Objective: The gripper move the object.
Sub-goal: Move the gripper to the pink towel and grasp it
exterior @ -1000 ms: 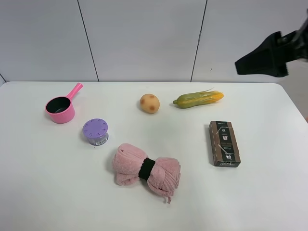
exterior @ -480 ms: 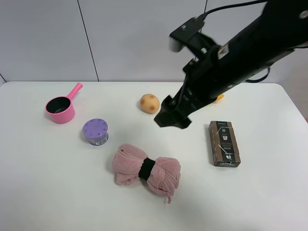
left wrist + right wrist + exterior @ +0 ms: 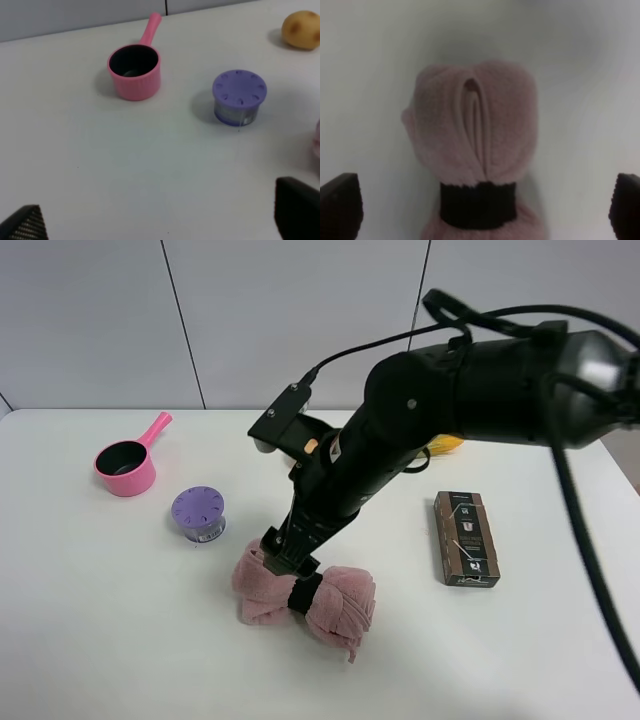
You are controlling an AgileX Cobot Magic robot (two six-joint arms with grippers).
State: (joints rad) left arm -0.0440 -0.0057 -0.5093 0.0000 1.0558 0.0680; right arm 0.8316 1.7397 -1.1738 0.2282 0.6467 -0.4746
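Observation:
The dusty-pink towel bundle [image 3: 340,605] with a black band [image 3: 303,592] lies on the white table, front centre. My right gripper [image 3: 287,558] has reached across and hangs just above the bundle's left half, close to the band. In the right wrist view the towel [image 3: 475,125] fills the middle. The right gripper [image 3: 480,212] is open, its two fingertips [image 3: 340,207] far apart on either side of the band. My left gripper [image 3: 160,220] is open and empty over bare table. A sliver of the towel [image 3: 317,145] shows at the edge of the left wrist view.
A pink pot [image 3: 125,465] with a handle stands at the far left. A purple round container [image 3: 198,512] is beside the towel. A dark box [image 3: 466,538] lies to the right. A corn cob [image 3: 447,443] shows behind the arm. A potato [image 3: 301,30] shows in the left wrist view.
The right arm has swung in from the upper right, across the table and down over the towel bundle. The towel and the other objects have not moved.

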